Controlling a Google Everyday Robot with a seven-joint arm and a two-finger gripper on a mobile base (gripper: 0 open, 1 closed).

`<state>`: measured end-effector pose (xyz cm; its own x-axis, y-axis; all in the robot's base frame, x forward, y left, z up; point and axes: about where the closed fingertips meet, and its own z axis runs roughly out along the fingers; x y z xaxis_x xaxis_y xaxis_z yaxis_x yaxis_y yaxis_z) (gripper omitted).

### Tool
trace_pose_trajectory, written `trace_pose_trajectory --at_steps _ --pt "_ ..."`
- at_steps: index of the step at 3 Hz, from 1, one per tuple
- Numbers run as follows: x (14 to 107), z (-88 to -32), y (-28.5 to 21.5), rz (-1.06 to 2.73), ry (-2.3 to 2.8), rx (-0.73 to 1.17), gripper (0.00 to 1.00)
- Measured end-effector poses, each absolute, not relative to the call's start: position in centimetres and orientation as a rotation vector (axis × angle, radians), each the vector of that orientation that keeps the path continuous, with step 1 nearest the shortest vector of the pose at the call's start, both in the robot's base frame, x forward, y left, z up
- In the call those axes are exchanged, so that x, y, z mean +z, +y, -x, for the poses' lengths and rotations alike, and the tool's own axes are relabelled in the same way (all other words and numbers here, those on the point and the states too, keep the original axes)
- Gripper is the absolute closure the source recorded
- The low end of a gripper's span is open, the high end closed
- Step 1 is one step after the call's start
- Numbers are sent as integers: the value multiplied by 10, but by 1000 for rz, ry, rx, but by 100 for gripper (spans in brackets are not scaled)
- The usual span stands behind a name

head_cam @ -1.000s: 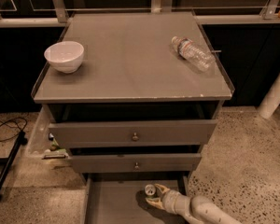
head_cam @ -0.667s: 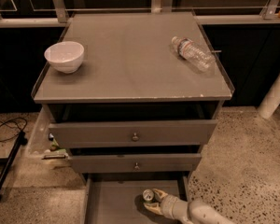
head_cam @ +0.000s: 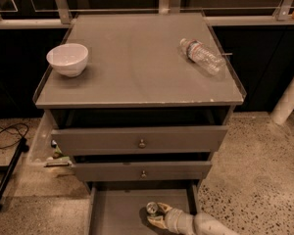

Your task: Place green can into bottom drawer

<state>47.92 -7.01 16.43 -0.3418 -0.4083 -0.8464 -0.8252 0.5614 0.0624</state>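
Sinking since a second ago, the pale two-finger gripper (head_cam: 155, 216) is now sitting nearer the front edge of the wide, shallow grey bottom drawer (head_cam: 115, 210), and the small green can (head_cam: 152, 208) with its silver top has come down with it. The gripper is reaching in from the lower right on a pale arm and is clasping the can, one finger on either side. The can is standing upright inside the pulled-out drawer, right of centre, with little more than its round silver lid showing; whether its base is touching the drawer floor cannot be told.

Above it, the two upper grey drawers are standing slightly open, each showing a small round knob (head_cam: 142, 143). On the flat grey cabinet top (head_cam: 137, 72), a round white ceramic bowl (head_cam: 67, 58) is sitting near the left edge. A clear plastic water bottle (head_cam: 202, 57) is lying on its side near the right edge, well apart from the bowl. A thin black cable (head_cam: 7, 131) is looping over the floor to the left of the cabinet.
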Motion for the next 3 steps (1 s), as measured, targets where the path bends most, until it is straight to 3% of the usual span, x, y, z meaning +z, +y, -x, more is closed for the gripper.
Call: trace_pose_trajectory --at_steps 3 --pt "167 -479 -70 993 1958 630 34"
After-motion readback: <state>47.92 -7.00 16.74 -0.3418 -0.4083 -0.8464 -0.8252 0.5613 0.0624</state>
